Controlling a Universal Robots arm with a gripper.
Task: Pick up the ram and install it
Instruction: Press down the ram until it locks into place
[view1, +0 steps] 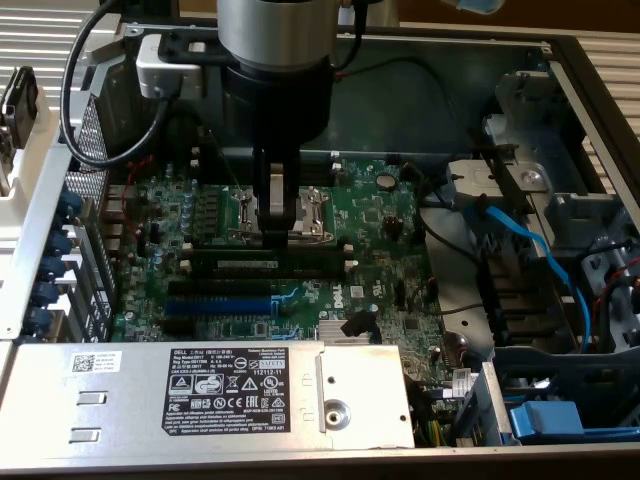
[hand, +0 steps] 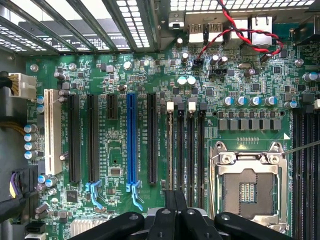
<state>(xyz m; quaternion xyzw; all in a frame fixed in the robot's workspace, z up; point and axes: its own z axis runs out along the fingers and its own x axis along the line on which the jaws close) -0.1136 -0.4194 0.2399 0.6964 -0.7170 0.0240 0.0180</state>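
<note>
The ram (view1: 268, 265) is a dark-green stick with a pale label. It stands on edge in one of the long black memory slots (hand: 192, 150), beside the CPU socket (view1: 278, 212). In the wrist view it is a thin strip (hand: 170, 147) in the slot nearest the blue expansion slot (hand: 131, 145). My gripper (view1: 281, 228) hangs straight down just above and behind the stick, over the socket's edge. Its fingertips (hand: 170, 205) are pressed together and shut, with nothing between them.
The motherboard (view1: 380, 250) lies inside an open computer case. A silver power supply (view1: 200, 385) runs along the near side, and a drive cage with blue cables (view1: 540, 250) is at the exterior view's right. Black cables (view1: 90, 90) hang beside my arm.
</note>
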